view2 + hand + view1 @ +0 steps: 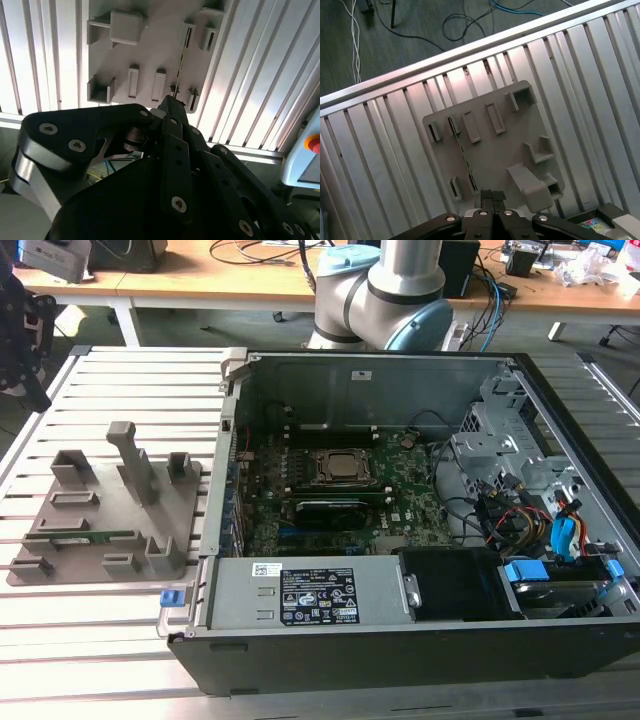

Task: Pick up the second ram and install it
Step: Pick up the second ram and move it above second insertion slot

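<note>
The second ram (95, 536) stands on edge in a slot of the grey fixture plate (100, 508), near the plate's edge that faces the exterior camera. The plate lies on the slatted table (120, 380), to the exterior view's left of the open computer case (380, 375). The case bears a printed label (317, 597) whose writing I cannot make out. In the first wrist view the gripper (492, 194) hangs clenched and empty over the plate's edge, near one end of the ram but clear of it.
</note>
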### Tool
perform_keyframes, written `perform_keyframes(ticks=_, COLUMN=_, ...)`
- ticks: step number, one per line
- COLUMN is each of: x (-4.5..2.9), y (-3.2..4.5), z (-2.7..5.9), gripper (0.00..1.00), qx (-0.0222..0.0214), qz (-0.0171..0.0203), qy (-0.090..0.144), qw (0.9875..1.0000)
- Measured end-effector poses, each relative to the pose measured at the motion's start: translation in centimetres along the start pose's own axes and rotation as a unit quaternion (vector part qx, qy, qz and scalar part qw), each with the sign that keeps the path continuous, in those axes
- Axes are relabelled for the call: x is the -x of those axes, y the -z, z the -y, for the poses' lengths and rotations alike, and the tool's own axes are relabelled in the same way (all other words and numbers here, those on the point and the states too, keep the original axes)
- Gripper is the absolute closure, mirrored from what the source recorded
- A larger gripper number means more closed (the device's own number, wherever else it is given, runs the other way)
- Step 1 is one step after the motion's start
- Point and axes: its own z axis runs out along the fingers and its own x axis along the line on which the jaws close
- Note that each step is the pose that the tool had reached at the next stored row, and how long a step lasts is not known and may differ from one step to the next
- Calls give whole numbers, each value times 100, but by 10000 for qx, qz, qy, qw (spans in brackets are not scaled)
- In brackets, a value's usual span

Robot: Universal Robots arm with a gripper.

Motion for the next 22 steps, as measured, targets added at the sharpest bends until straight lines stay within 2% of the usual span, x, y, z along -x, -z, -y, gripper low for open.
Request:
perform_keyframes(ticks=3, x=0, y=1, z=0, gripper=89, qx=-3, qz=3, qy=276, qw=9996)
perform_keyframes(ticks=4, x=0, y=0, z=0, gripper=89, qx=-5, qz=5, qy=437, qw=9990)
perform_keyframes(ticks=6, x=0, y=0, z=0, gripper=89, qx=-7, qz=7, qy=591, qw=9983)
perform_keyframes(ticks=8, x=0, y=0, z=0, gripper=89, qx=-8, qz=8, qy=687, qw=9976)
perform_keyframes(ticks=12, x=0, y=0, z=0, gripper=89, qx=-12, qz=11, qy=946, qw=9955)
perform_keyframes(ticks=14, x=0, y=1, z=-1, gripper=89, qx=-14, qz=16, qy=1155, qw=9933)
perform_keyframes(ticks=17, x=1, y=1, z=0, gripper=89, qx=-15, qz=22, qy=1352, qw=9908)
perform_keyframes(ticks=18, x=1, y=0, z=0, gripper=89, qx=-16, qz=23, qy=1442, qw=9895)
perform_keyframes(ticks=19, x=0, y=0, z=0, gripper=89, qx=-17, qz=24, qy=1475, qw=9891)
perform_keyframes(ticks=21, x=1, y=1, z=0, gripper=89, qx=9, qz=150, qy=1506, qw=9885)
perform_keyframes(ticks=22, x=1, y=1, z=-1, gripper=89, qx=12, qz=150, qy=1549, qw=9878)
